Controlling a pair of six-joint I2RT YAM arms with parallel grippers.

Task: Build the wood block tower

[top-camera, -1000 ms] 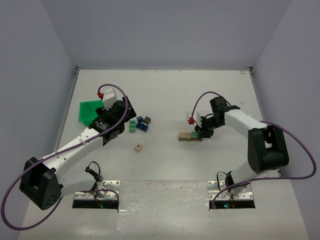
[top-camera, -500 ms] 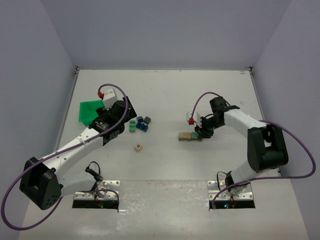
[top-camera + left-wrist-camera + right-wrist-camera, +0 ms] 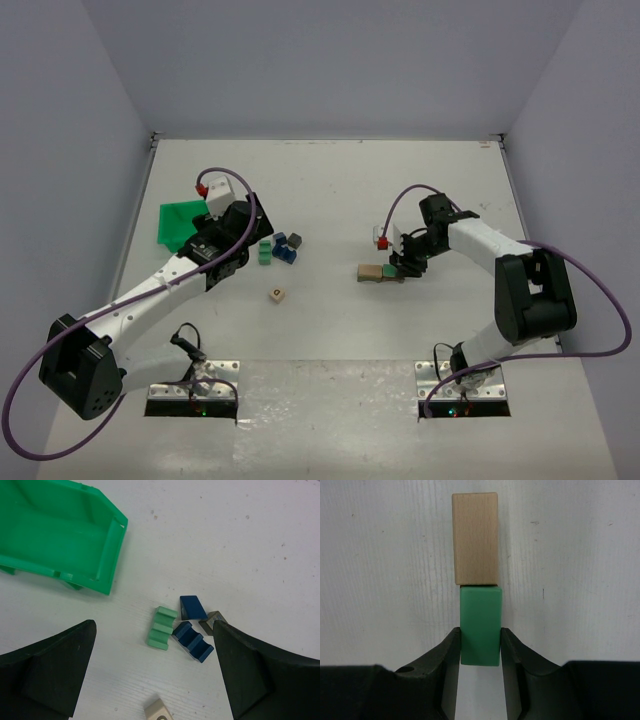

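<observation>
Ana: Hardly anything is shifting since a second ago. Both arms are sitting where they were, and only the right gripper (image 3: 480, 636) seems to be starting to ease, though its fingers (image 3: 451, 650) are still looking pressed to the sides of the small green rectangular wooden block (image 3: 480, 622).

Ben: So it is gripping that green block. Where is the wood block tower (image 3: 381, 271) standing?

Ana: It is sitting right of centre on the white counter (image 3: 340, 190), under that gripper. The green block is butting against the end of a pale tan wooden bar (image 3: 475, 537). Whether it is resting on a brown piece underneath cannot be told from the wrist view.

Ben: And the left gripper (image 3: 155, 667)?

Ana: It is hanging wide open, holding nothing, over loose pieces: a light green stepped block (image 3: 162, 627), a dark blue stepped block (image 3: 193, 641) and a blue wedge (image 3: 192, 607), near the green plastic bin (image 3: 112, 555).

Ben: How are such blocks likely handling?

Ana: Probably light, rigid and smooth-painted, so they are sliding easily and toppling at a nudge. Pinching the long flat sides near the middle, as the right gripper is doing, is looking safest. Letting go gently and lifting straight up is mattering most.
</observation>
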